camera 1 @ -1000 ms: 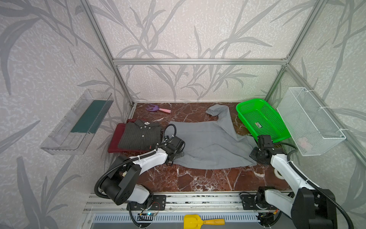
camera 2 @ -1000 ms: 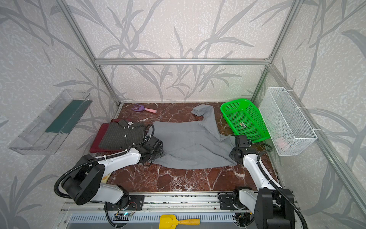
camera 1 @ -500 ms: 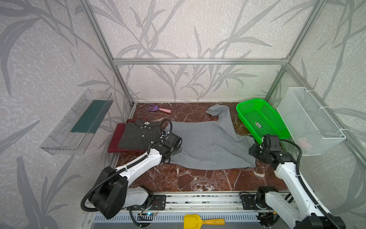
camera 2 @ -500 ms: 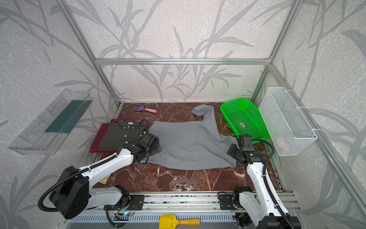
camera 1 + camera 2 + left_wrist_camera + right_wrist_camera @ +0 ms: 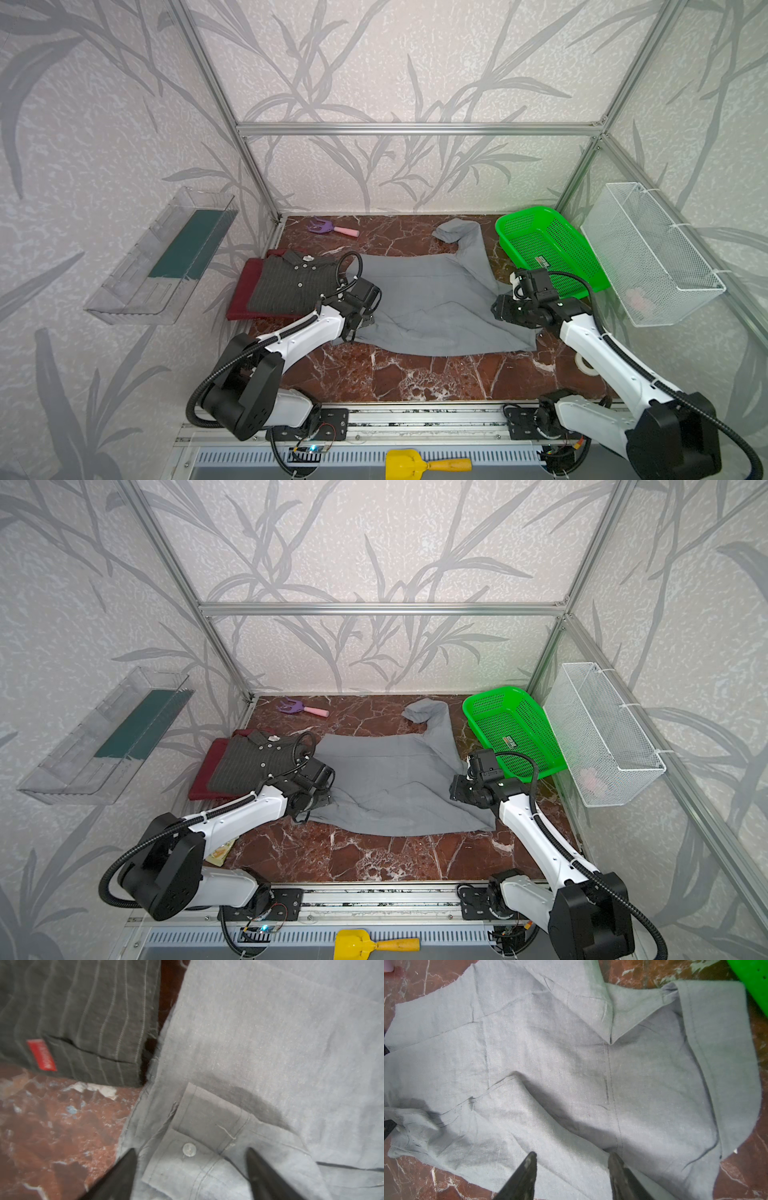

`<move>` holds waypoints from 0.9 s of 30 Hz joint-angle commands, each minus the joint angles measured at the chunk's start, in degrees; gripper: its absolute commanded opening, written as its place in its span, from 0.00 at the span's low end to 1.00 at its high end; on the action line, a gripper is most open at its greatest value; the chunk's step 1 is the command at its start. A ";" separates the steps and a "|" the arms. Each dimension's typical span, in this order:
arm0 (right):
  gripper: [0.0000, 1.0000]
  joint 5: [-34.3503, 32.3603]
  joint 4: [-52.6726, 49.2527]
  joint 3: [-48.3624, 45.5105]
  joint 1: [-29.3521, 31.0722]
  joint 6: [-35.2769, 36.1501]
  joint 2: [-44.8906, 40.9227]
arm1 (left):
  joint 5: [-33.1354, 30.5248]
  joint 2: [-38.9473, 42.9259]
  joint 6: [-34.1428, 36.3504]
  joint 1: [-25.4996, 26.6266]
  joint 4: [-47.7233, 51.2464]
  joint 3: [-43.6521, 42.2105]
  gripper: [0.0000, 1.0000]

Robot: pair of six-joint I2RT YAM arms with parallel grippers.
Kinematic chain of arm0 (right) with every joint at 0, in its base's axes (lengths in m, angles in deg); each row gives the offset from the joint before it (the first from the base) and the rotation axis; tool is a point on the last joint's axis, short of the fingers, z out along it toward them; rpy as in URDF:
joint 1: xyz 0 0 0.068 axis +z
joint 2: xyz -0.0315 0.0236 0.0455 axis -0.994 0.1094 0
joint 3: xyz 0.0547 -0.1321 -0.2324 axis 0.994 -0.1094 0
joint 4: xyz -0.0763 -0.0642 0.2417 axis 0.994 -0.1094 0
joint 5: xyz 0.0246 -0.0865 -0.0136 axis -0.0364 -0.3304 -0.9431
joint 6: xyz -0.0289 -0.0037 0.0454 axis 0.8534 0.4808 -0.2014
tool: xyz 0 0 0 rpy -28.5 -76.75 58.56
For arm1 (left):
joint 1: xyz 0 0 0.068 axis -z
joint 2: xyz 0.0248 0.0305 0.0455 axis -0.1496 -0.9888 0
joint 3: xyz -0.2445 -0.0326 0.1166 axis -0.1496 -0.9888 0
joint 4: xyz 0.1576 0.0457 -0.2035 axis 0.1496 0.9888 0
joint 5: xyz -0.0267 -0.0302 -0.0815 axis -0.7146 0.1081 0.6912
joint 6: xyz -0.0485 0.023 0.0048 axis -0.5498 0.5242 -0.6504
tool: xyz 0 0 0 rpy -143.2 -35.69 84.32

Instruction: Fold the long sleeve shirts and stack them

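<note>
The light grey shirt (image 5: 432, 307) lies spread in the middle of the tabletop (image 5: 415, 382). Its long axis runs side to side in both top views: hem end toward the folded pile and shoulder end, as far as I can judge, toward the green basket (image 5: 557, 237). One sleeve (image 5: 469, 245) points away to the back wall. The other is laid across the body, its buttoned cuff (image 5: 209, 1118) at the near left corner.

Just beside that corner the dark pinstriped shirt (image 5: 286, 282) sits folded, collar to the back, on top of the folded maroon shirt (image 5: 243, 291). So two of three look done, while the grey one is barely begun and has yet to be folded and stacked.

The left hand (image 5: 191, 1150) is released, with a finger on either side of the cuff and not closed on it. The right hand (image 5: 572, 1153) is likewise released at the shirt's right edge, grasping nothing.
</note>
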 commanded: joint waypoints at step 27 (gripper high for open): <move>0.56 1.49 0.36 0.17 0.48 0.92 -2.35 | -2.61 5.87 3.19 -1.20 -8.27 -8.30 0.73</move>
